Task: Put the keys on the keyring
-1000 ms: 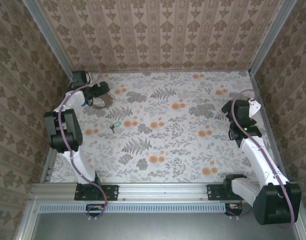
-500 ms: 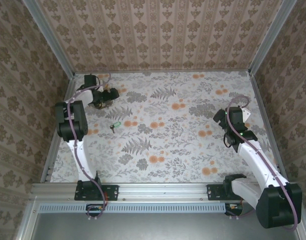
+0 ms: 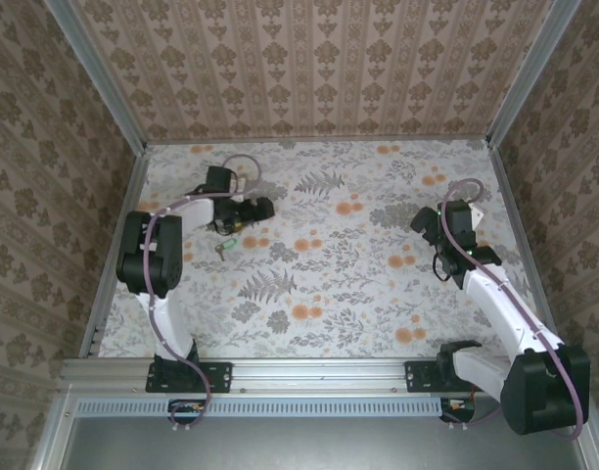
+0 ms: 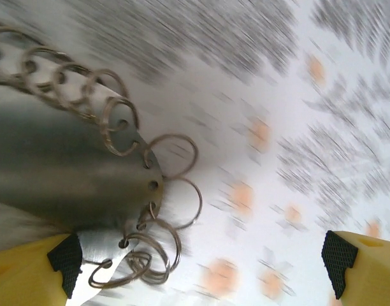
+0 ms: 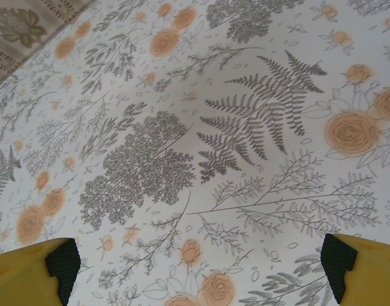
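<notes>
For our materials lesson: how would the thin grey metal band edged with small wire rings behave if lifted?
The grey metal band looks thin and curved, so it probably flexes. Its small wire rings hang loosely through holes, so they would likely swing.

I find nothing to read here: no letters, numbers, brand or sign. The cloth bears only grey plants and orange flowers, the walls only a repeated ornament. The tips of my left gripper are plain yellow and black (that view is blurred).
</notes>
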